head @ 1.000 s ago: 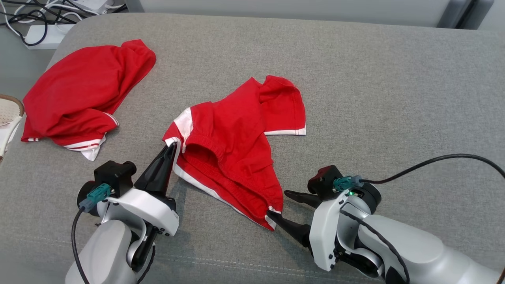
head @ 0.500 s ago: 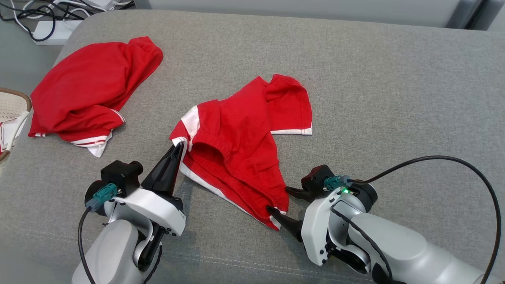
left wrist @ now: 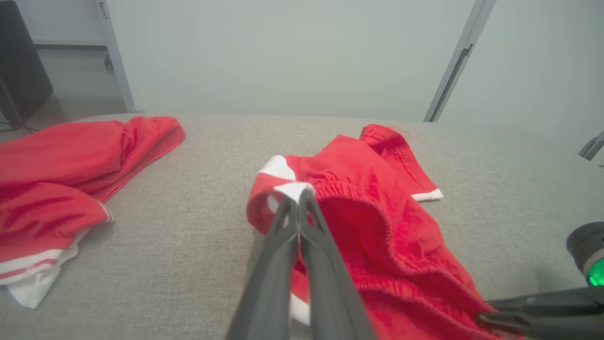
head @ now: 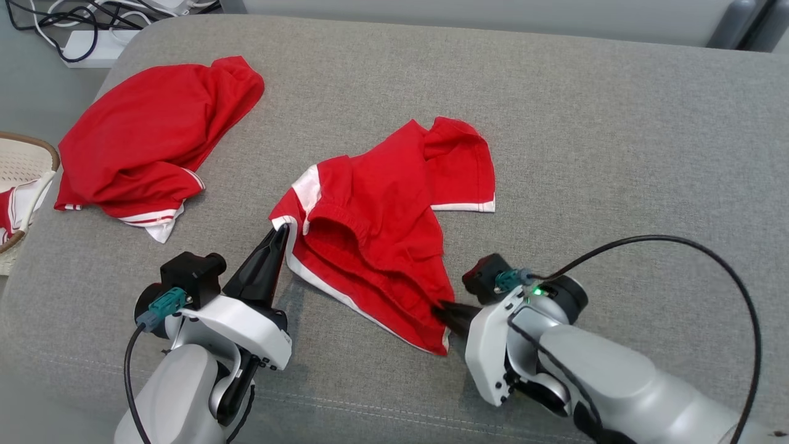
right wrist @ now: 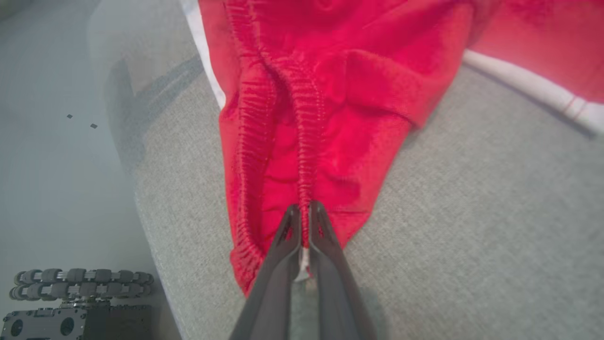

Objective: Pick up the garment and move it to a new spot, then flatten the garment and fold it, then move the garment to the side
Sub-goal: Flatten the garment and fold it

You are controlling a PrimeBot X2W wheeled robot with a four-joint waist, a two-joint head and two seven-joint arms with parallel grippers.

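The garment (head: 382, 228), one pair of red shorts with white trim, lies crumpled in the middle of the head view on a grey cushioned surface (head: 616, 154). Its elastic waistband runs along the lower edge, from centre-left down to the lower middle of the frame. One leg is folded towards the upper right and ends in a white hem.

Two grippers hold it, one at each end of the waistband. The left gripper (head: 280, 231), rising from the lower left of the frame, has its two fingers pressed together on the white-trimmed corner. In the left wrist view that corner sits pinched at the fingertips (left wrist: 298, 196) and is lifted a little off the cushion. The right gripper (head: 445, 310), at the lower middle right, has its fingers clamped on the other end. The right wrist view shows them meeting on the gathered red elastic (right wrist: 302, 210), just above the cloth's lowest point.

A second red garment (head: 148, 135), also with white trim, lies bunched at the upper left, well apart from the first. One woven basket (head: 54, 157) shows at the left edge with red and white cloth inside. One white power strip (head: 92, 46) with several dark cables (head: 37, 18) lies on the floor in the top left corner.
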